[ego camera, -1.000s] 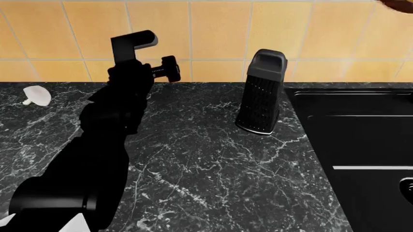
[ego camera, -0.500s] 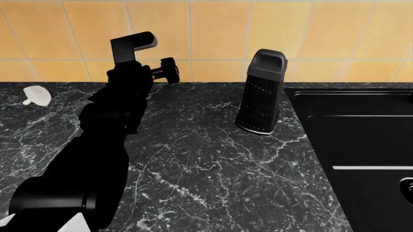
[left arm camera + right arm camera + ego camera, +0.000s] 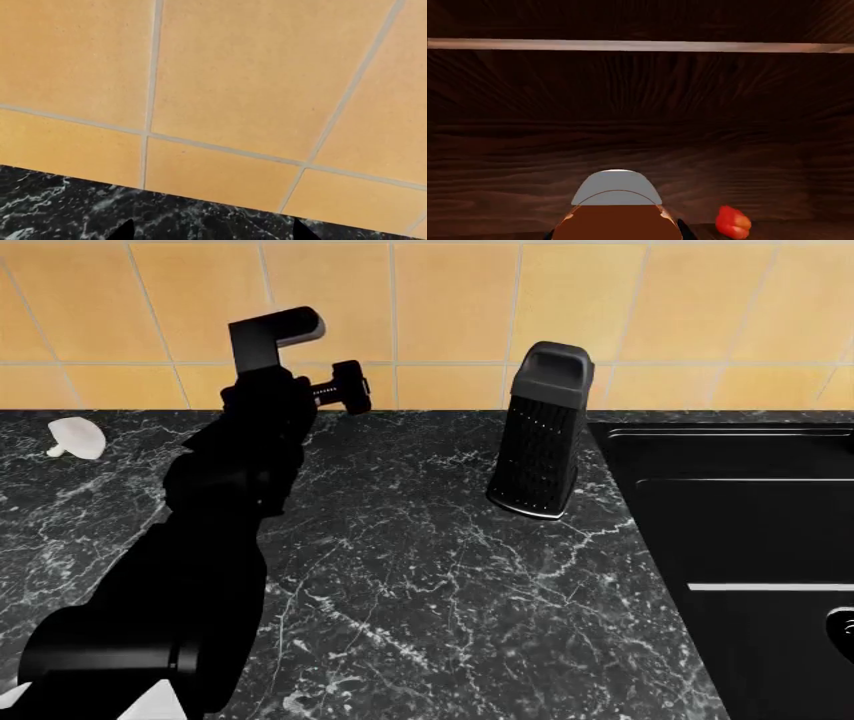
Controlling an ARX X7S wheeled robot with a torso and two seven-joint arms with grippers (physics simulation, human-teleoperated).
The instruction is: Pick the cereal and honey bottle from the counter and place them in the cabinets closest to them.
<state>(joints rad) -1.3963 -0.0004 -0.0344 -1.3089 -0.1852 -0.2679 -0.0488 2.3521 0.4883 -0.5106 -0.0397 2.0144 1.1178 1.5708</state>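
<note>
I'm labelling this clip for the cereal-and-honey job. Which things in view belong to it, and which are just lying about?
Part of the job:
- honey bottle, white-capped, close under the right wrist camera, inside a dark wooden cabinet
- counter
- left gripper, holding nothing
- cereal: not in view

Just lying about:
- grater
- mushroom
- sink
- small red item in the cabinet

Head view downward over counter (wrists closer)

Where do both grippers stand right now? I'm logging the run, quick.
Left gripper: open, empty, facing the orange tiled wall.
Right gripper: shut on the amber-brown, white-capped honey bottle, inside the dark wooden cabinet.
</note>
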